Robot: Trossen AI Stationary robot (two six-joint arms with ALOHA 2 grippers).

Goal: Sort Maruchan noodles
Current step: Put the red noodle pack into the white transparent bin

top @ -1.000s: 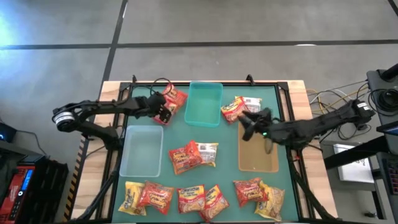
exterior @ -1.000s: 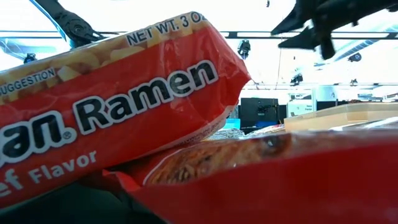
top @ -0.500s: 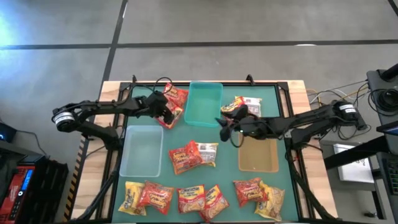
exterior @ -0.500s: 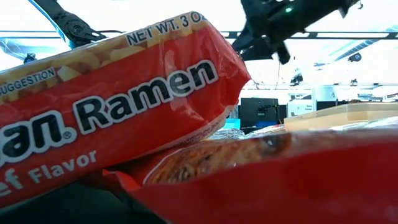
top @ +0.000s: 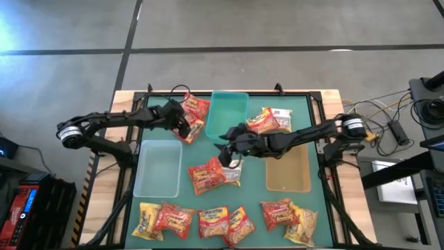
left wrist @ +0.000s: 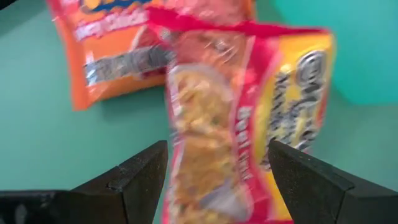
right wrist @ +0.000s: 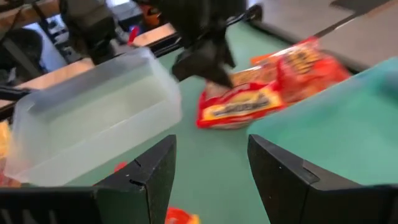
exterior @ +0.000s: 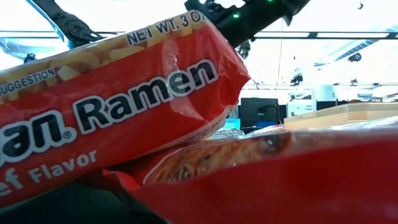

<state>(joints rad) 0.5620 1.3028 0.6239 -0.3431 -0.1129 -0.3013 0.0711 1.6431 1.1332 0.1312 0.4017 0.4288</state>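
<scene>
Red, orange and yellow Maruchan packets lie about the green table. Two lie at the far left (top: 195,114), two in the middle (top: 214,173), two at the far right (top: 267,119), and several along the near edge (top: 208,221). My left gripper (top: 185,125) is open at the far-left pair; in its wrist view its fingers stand on either side of a red-yellow packet (left wrist: 217,124). I cannot tell whether they touch it. My right gripper (top: 227,151) is open and empty, reaching across above the table beside the middle packets.
A teal bin (top: 227,114) stands at the far middle, a clear bin (top: 158,167) at the left and a tan bin (top: 288,173) at the right. Two packets (exterior: 112,106) lie right before the low camera and block most of its view.
My right gripper has swung from over the tan bin toward the table's left edge, past the teal bin's near end, and now hangs by the middle packets. Its fingers stay open.
</scene>
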